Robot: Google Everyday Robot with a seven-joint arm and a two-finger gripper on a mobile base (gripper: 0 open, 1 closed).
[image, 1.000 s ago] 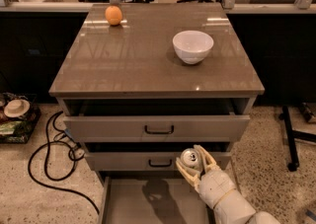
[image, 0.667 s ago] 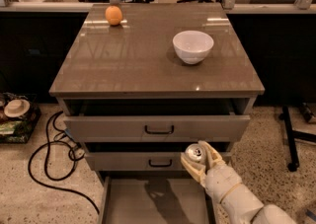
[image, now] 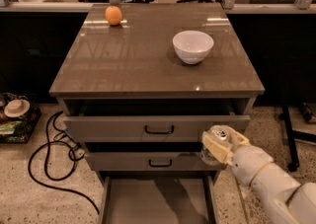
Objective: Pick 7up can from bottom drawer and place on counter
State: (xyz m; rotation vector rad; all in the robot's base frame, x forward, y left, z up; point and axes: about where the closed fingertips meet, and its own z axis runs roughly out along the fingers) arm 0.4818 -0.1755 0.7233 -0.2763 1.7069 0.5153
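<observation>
Cream-coloured and blunt, the end effector (image: 216, 145) is closed around the 7up can (image: 221, 133), gripping its pale body from the sides so that the shiny silver top shows above the fingers. The can is tilted a little, its top leaning toward the cabinet. It hangs in the air at the right end of the cabinet front, level with the gap between the two handled drawers, above the right edge of the bottom drawer (image: 158, 203) and below the worktop (image: 143, 65). A thick white arm (image: 269, 181) runs from the end effector down to the lower right corner. The bottom drawer is pulled out, and the grey floor that I can see has only shadow on it. Over it, the lower handled drawer (image: 160, 163) is slightly open and the upper handled drawer (image: 159, 130) is open further. On the glossy brown-grey worktop a white bowl (image: 192, 45) sits toward the right, and an orange fruit (image: 113, 15) rests near the back left corner, well apart from the bowl. A black cable (image: 47, 156) loops over the speckled floor (image: 29, 193) to the left of the cabinet.
</observation>
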